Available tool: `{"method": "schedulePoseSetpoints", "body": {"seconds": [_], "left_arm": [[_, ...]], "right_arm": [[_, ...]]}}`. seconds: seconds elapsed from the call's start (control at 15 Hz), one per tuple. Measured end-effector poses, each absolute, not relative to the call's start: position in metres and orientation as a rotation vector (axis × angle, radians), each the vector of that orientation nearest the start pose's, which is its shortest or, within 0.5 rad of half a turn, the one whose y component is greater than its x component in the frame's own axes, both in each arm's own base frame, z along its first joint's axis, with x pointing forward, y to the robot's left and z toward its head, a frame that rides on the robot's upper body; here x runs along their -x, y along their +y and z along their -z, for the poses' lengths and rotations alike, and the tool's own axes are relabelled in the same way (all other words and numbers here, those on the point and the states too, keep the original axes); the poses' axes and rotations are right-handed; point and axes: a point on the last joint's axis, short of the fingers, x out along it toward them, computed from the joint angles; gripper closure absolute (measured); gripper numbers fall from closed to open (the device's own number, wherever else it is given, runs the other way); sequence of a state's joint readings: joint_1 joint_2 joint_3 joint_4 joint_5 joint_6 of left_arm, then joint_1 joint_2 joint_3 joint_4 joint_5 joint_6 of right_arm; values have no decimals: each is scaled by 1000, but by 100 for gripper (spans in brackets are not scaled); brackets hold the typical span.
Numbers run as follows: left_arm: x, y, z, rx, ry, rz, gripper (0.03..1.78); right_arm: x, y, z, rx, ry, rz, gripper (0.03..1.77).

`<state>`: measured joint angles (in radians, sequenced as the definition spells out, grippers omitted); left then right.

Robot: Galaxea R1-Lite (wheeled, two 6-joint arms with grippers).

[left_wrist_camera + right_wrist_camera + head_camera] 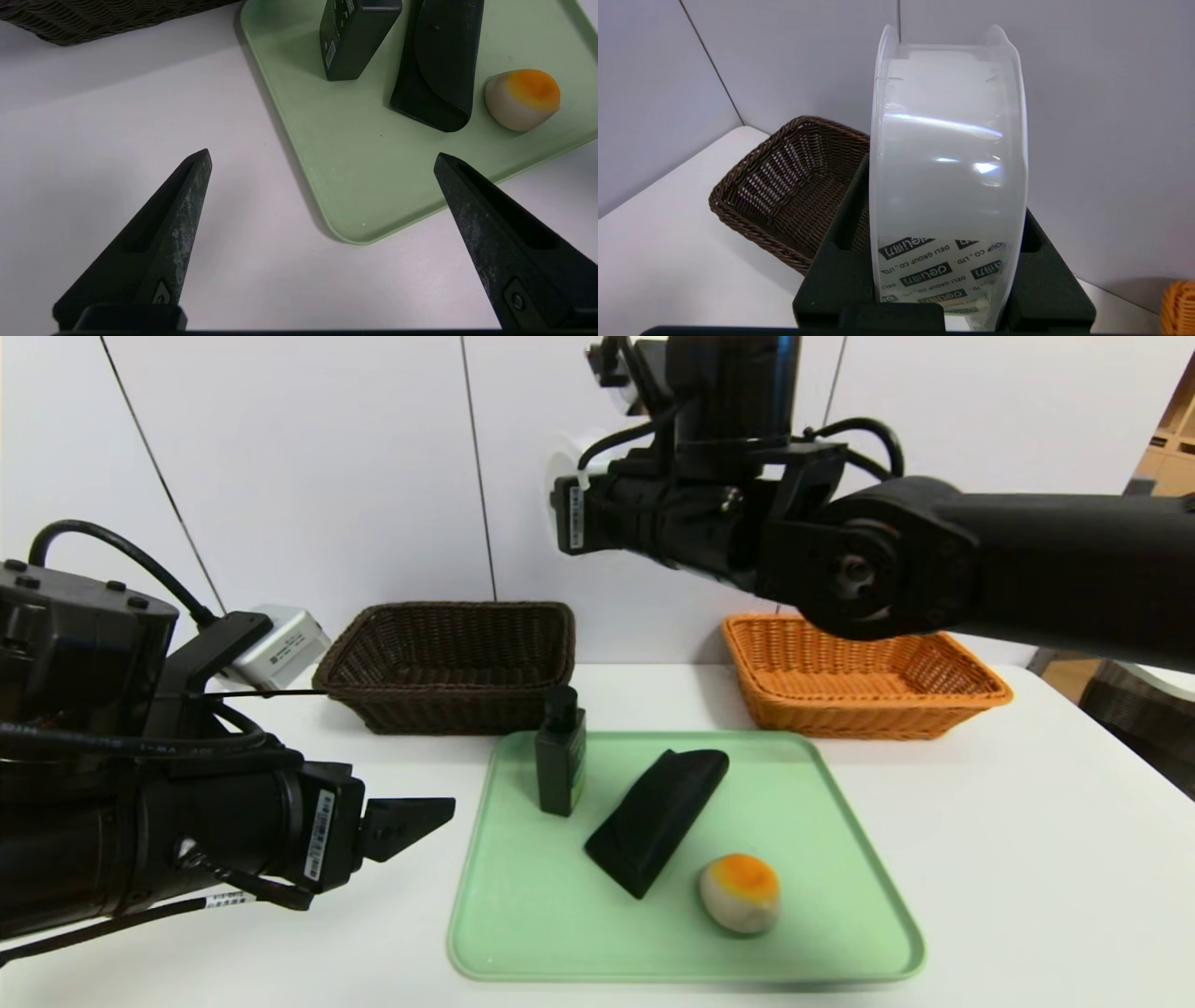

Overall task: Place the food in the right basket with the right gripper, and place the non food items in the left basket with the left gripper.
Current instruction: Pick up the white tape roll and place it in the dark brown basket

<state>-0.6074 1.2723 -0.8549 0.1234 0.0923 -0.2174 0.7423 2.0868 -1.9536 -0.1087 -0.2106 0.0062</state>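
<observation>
My right gripper (945, 233) is shut on the white round roll (948, 140) with its printed label, held edge-up high in the air above and just right of the dark brown left basket (448, 663). In the head view the roll (563, 462) peeks out behind that gripper (571, 499). On the green tray (560, 924) are the dark green bottle (560, 761), upright, the black glasses case (658, 817) and the yellow-topped bun (739, 892). My left gripper (322, 156) hovers open and empty over the table just left of the tray. The orange right basket (859, 686) is empty.
Both baskets stand at the back of the white table against the wall. The small grey box (280, 644) seen left of the brown basket is the camera on my left arm. My right arm (980, 560) stretches across above the orange basket.
</observation>
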Motion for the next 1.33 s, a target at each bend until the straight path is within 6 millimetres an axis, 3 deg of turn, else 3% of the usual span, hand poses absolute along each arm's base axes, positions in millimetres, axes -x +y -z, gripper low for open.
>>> {"method": "schedulePoseSetpoints", "body": {"seconds": [0.6, 1.33], "left_arm": [[-157, -106, -231, 17, 567, 437, 12], [-163, -110, -233, 25, 527, 446, 12]], "right_arm": [[-358, 319, -251, 74, 25, -594, 121], [-382, 319, -233, 154, -89, -656, 121]]}}
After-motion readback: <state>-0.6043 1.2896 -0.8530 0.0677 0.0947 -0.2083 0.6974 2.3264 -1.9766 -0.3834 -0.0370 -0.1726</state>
